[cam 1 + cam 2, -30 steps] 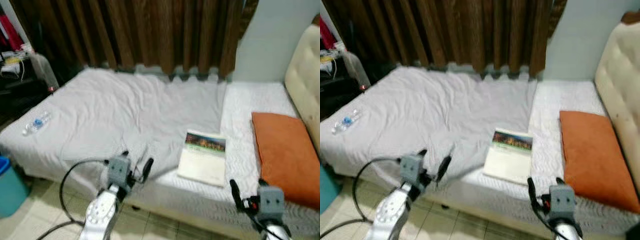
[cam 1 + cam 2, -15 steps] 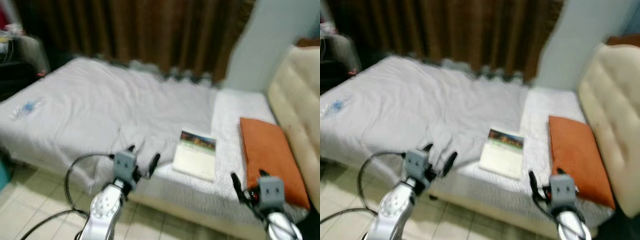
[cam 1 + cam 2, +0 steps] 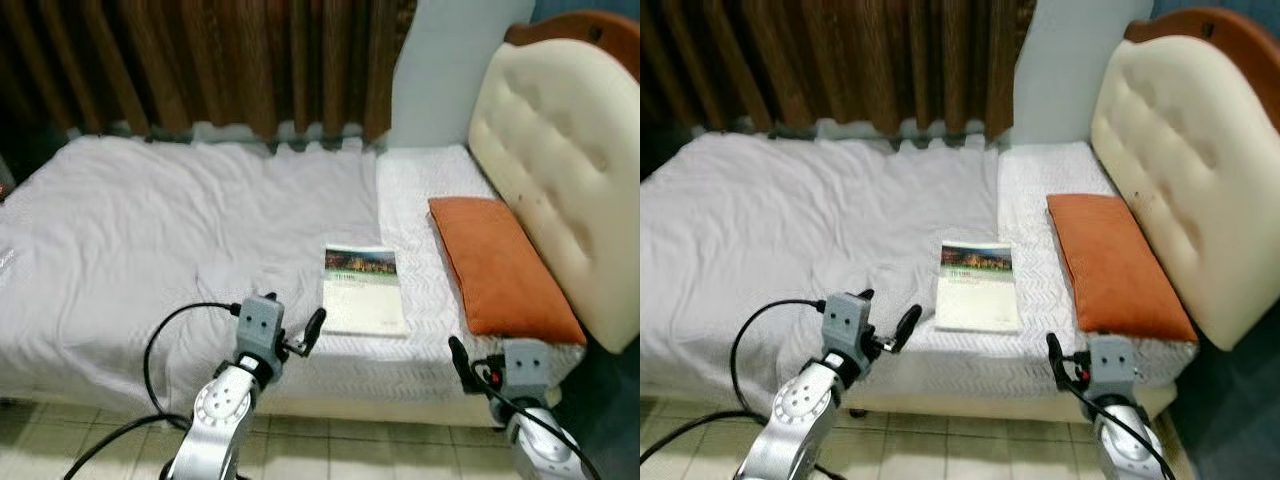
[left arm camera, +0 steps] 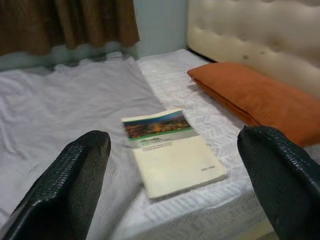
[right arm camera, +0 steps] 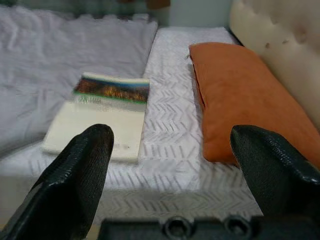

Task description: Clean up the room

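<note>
the book (image 3: 363,291) lies flat on the bed (image 3: 180,240), near its front edge, just beside the orange pillow (image 3: 500,265) by the cream headboard (image 3: 555,160). your left gripper (image 4: 170,195) hangs before the bed edge, fingers apart, empty. your right gripper (image 5: 175,175) likewise, spread and holding nothing.

Silver arms, black looping cable (image 3: 160,335), textured black fingers (image 4: 75,185).
</note>
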Controlling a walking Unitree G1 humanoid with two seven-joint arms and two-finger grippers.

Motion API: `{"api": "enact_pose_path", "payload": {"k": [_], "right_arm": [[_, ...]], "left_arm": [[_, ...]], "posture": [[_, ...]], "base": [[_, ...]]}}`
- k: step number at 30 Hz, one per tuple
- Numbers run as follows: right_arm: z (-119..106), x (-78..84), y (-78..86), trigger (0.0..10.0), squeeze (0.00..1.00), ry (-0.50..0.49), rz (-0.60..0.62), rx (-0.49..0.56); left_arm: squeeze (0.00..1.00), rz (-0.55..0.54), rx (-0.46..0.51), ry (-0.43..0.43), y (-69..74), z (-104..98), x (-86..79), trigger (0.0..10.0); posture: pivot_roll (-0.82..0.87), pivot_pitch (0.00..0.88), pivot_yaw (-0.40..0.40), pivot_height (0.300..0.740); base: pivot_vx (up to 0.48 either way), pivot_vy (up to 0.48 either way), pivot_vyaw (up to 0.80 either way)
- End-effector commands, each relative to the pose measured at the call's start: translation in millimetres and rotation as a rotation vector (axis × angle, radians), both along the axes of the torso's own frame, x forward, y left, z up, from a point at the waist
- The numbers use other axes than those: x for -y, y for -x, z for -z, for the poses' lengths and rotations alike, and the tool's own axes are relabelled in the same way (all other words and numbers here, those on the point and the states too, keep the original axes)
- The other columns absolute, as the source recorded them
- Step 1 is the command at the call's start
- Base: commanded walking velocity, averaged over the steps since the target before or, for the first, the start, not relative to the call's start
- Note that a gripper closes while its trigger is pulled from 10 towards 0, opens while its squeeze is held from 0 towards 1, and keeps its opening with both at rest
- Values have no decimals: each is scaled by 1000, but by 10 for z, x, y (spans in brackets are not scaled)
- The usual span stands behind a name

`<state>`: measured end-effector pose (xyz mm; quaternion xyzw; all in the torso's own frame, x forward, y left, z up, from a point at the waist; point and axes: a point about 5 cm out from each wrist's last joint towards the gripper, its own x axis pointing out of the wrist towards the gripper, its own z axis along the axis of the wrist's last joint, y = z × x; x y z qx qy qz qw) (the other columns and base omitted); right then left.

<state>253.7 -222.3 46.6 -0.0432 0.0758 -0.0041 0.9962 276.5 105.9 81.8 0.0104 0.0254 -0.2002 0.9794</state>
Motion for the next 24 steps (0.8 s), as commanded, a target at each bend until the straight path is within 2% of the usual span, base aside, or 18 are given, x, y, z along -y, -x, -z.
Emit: {"api": "enact_pose_path", "payload": {"k": [1, 8, 13, 16, 18, 24], "right_arm": [[-4, -141, -55, 10000, 0, -28, -44, 16], [22, -171, -74, 10000, 0, -35, -60, 7], [38, -172, -72, 10000, 0, -29, -70, 6], [68, -181, -81, 10000, 0, -33, -72, -22], [52, -185, -85, 10000, 0, -33, -79, -2], [32, -172, -107, 10000, 0, -26, -85, 5]], "left_arm": [[0, -47, -29, -31, -27, 47, -148, 10000], [0, -70, -31, -6, -13, 38, -139, 10000], [0, -60, -41, -59, -21, 68, -102, 10000], [0, -58, -39, -53, -40, 57, -100, 10000], [0, -64, -19, -46, -45, 42, -96, 10000], [0, -97, -34, -21, -64, 50, -93, 10000]], "posture": [[-63, 36, -1, 740], [-64, 45, 7, 740], [-62, 48, 11, 740], [-63, 48, 12, 740], [-65, 49, 12, 740], [-71, 51, 11, 740]], "base": [[311, 364, 0], [313, 363, 0], [329, 349, 0], [381, 292, -750], [379, 292, -766], [0, 0, 0]]}}
